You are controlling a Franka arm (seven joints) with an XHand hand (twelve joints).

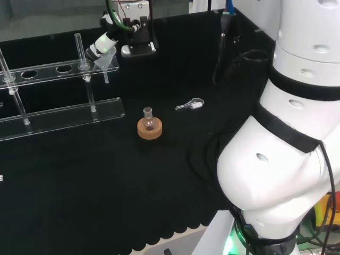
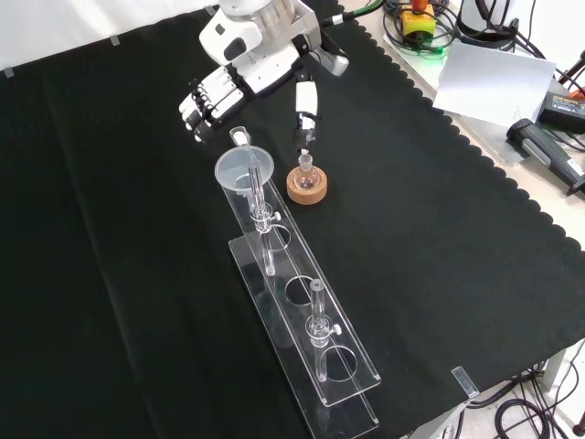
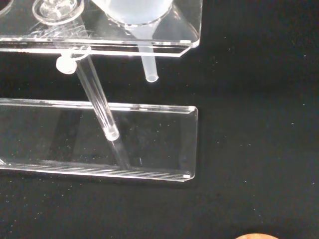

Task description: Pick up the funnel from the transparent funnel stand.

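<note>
Funnel [image 2: 245,168] is seated in the end hole of the transparent funnel stand [image 2: 306,315]. Robot hand [image 2: 212,99] is held w/ fingers relaxed, spread, just behind funnel, nothing gripped.

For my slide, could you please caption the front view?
The hand hovers open beside the funnel seated in the transparent funnel stand.

Upper centre of frame, the hand [image 2: 212,99] hovers with fingers relaxed just above the funnel [image 2: 245,168], which sits in the clear stand [image 2: 306,320]; cork ring with small flask [image 2: 307,180] just right.
</note>
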